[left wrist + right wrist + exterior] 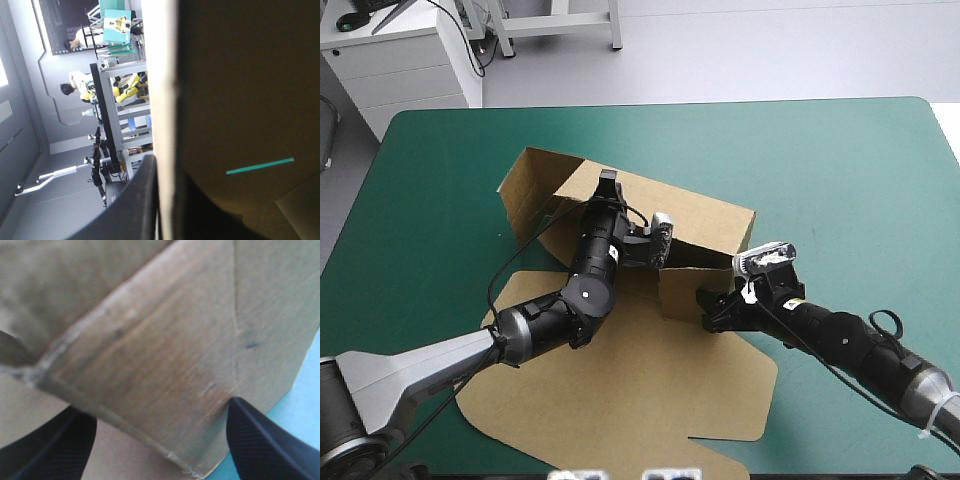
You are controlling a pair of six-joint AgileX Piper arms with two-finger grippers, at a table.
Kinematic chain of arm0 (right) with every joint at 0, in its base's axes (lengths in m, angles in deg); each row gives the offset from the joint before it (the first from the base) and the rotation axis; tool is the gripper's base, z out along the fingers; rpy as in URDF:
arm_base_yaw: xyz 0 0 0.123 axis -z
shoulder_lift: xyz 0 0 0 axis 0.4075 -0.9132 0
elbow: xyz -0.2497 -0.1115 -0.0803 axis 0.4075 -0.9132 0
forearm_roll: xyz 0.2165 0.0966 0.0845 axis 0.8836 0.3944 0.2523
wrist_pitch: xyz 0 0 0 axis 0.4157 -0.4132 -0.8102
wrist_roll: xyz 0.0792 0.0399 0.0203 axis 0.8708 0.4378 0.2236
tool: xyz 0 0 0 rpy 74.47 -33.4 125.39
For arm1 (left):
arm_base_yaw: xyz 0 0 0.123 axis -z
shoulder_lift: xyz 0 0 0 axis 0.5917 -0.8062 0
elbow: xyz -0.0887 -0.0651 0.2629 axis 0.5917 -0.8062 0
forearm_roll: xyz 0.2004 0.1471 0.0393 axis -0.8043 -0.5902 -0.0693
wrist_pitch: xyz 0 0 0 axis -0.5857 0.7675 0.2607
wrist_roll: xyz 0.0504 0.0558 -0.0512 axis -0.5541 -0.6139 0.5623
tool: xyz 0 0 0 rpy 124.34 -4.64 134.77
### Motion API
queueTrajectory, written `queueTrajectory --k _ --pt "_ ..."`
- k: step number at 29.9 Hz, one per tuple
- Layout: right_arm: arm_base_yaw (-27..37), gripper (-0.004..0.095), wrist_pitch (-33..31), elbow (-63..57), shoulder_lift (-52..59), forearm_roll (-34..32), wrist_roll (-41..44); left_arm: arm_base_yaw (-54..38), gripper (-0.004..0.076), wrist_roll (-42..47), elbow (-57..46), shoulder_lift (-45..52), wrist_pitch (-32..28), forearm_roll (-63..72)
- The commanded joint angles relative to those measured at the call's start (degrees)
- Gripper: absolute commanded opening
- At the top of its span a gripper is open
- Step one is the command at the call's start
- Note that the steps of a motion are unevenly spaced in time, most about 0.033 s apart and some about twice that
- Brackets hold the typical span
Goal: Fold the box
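Raising walls on the box (640, 390) at centre frame, the left end effector (608, 184) pinches the upper wall (705, 207); the right end effector (708, 306), spread, straddles a short flap (678, 290) just below. Steadying that wall should let the flap tuck cleanly.

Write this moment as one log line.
box: walls partly raised, lid flat | left gripper: shut on back wall | right gripper: open, at near wall

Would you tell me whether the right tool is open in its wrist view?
Yes, the right tool has its black fingers wide apart, with a flap of the box between them.
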Motion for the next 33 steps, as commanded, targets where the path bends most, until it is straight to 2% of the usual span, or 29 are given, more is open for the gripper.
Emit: queueTrajectory --k 1,10,15,18,22,33 --pt "0.1 0.064 6.8 1.2 0.5 0.8 0.2 0.3 0.0015 0.6 1.6 1.8 0.6 -2.9" --pt "0.1 0.0529 12.6 1.2 0.1 0.7 -1.8 0.3 0.0015 0.6 1.6 1.8 0.6 -2.9" --pt "0.1 0.0474 13.3 1.2 0.1 0.9 -2.3 0.3 0.0015 0.6 1.6 1.8 -0.2 -2.9" --pt "0.1 0.033 11.8 1.2 0.1 1.1 -2.3 0.3 0.0015 0.8 1.6 1.8 -0.2 -2.9" --pt "0.1 -0.002 10.1 1.2 0.1 1.0 -3.7 0.3 0.0015 0.6 1.6 1.8 -0.2 -3.4" --pt "0.1 -0.0004 10.1 1.3 0.1 1.7 -3.1 0.3 0.0022 2.4 2.3 1.8 -0.1 -6.2"
